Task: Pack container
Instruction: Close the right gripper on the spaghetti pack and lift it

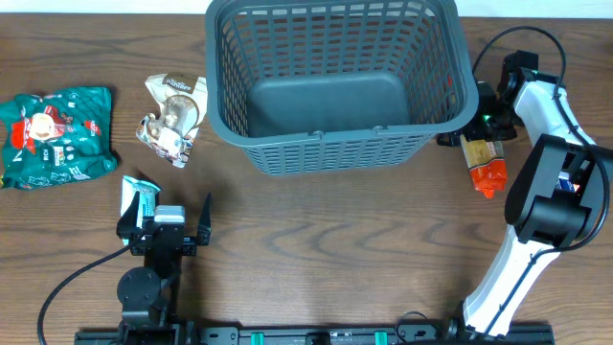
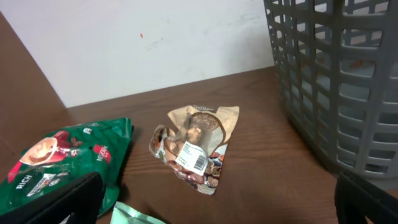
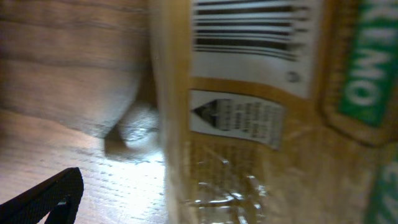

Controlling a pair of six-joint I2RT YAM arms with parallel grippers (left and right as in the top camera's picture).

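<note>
– Five grocery items lie outside the container [image 1: 330, 153], which sits empty at the middle of the table's [image 1: 335, 249] far edge. How would it handle?

– Stiff and probably light for its bulk, by my guess. It is far too wide to span, so only the thick rim or a lattice slot offers a hold. It looks best left where it is.

– And the fingers?

– The left gripper [image 1: 165, 222] waits near the near-left corner with its fingers spread wide, and a teal packet [image 1: 139, 196] is just beside one of them. The right gripper [image 1: 469, 129] is at the far end of a packet [image 1: 486, 161] close to the container's right wall. Only one finger [image 3: 50, 199] shows in the wrist view, apart from the label, so I cannot tell whether it grips.

– Room to move?

– Tight on the right (wall, packet and arm crowd together), so I'd rise before crossing the rim. The near half is bare wood. A brown packet [image 1: 172, 117] is near the left wall, and a green packet [image 1: 56, 134] is at the left edge.
</note>
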